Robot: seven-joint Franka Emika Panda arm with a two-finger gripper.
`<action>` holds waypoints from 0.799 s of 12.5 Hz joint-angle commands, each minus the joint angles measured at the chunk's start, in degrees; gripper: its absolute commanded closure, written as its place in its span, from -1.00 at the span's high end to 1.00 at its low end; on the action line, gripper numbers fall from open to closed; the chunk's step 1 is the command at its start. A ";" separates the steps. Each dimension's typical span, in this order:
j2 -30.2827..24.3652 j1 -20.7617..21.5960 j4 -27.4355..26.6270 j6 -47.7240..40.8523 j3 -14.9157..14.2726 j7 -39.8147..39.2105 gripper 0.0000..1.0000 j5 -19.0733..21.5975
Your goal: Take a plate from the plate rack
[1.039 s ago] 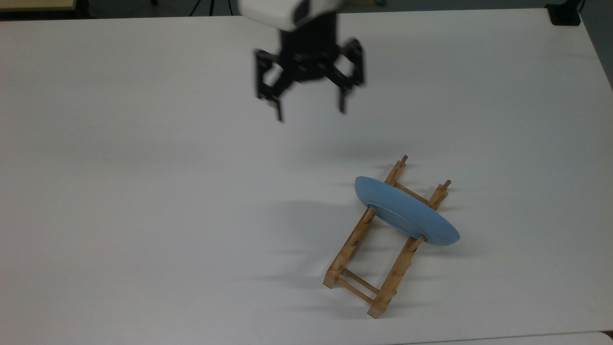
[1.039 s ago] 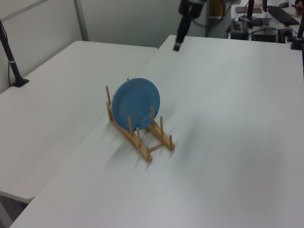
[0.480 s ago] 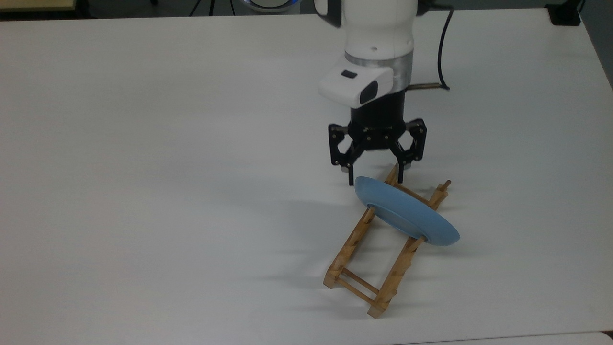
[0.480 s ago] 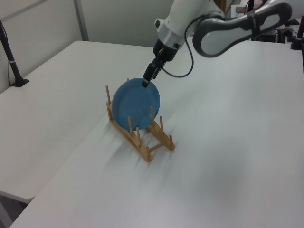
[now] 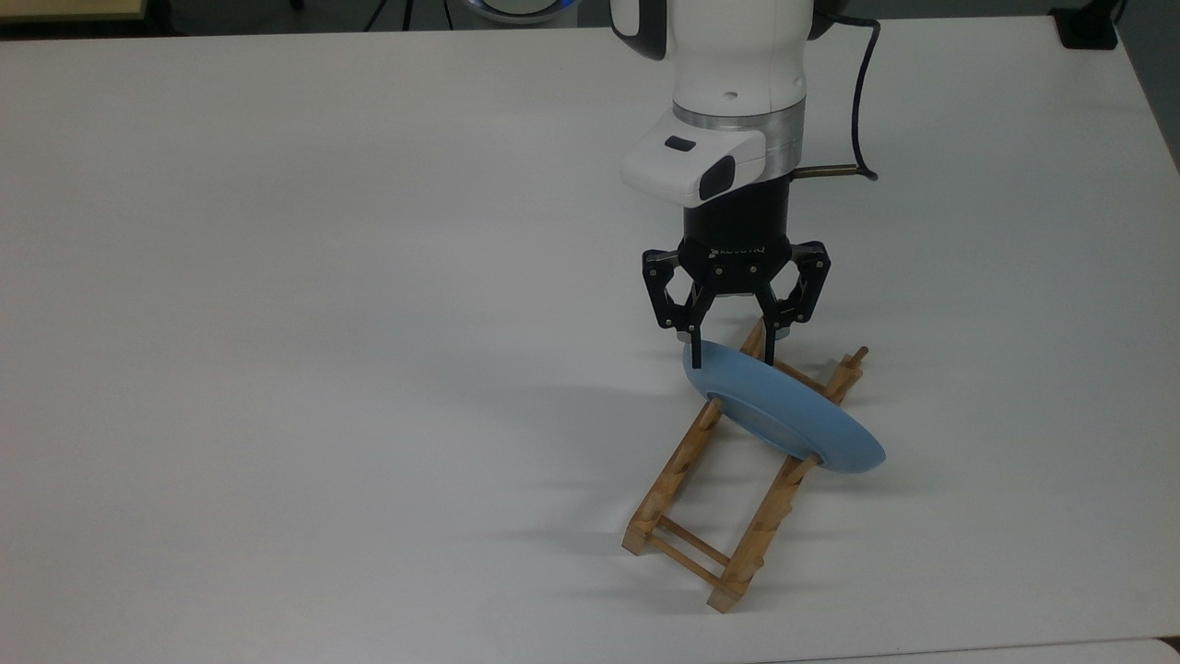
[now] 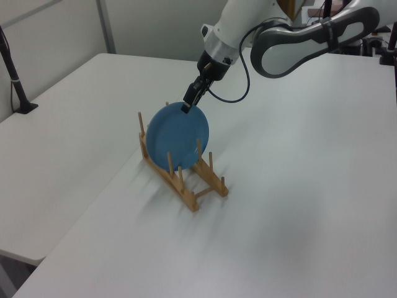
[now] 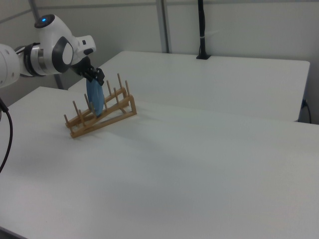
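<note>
A wide white table lies under me, with grey partition walls behind it in the left view and the right view. My gripper points down at the top edge of the plate, with the fingers about half open: in the top view one fingertip is at the top view's left side of the rim and the other is on its far side, above the rack's upper end. I cannot tell if they touch the rim. On the black body of my gripper there is small pale lettering, too small to read. The plate is matte light blue, round and shallow, with a raised rim. It stands on edge, a little tilted, between the pegs of the plate rack, a light-brown wooden frame of two long rails joined by thin crossbars.
</note>
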 commanded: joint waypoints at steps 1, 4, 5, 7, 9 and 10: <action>-1.06 0.18 -0.99 0.57 0.25 1.53 -0.24 -2.24; -0.97 0.18 -1.08 0.57 0.25 1.53 -0.45 -3.82; -0.97 0.18 -1.08 0.57 0.25 1.53 -0.49 -4.17; -1.06 0.18 -1.17 0.48 0.25 1.45 -0.64 -4.35; -1.23 0.27 -1.17 0.48 0.25 1.27 -0.65 -4.35; -1.41 0.19 -1.08 0.48 0.25 1.27 -0.65 -4.35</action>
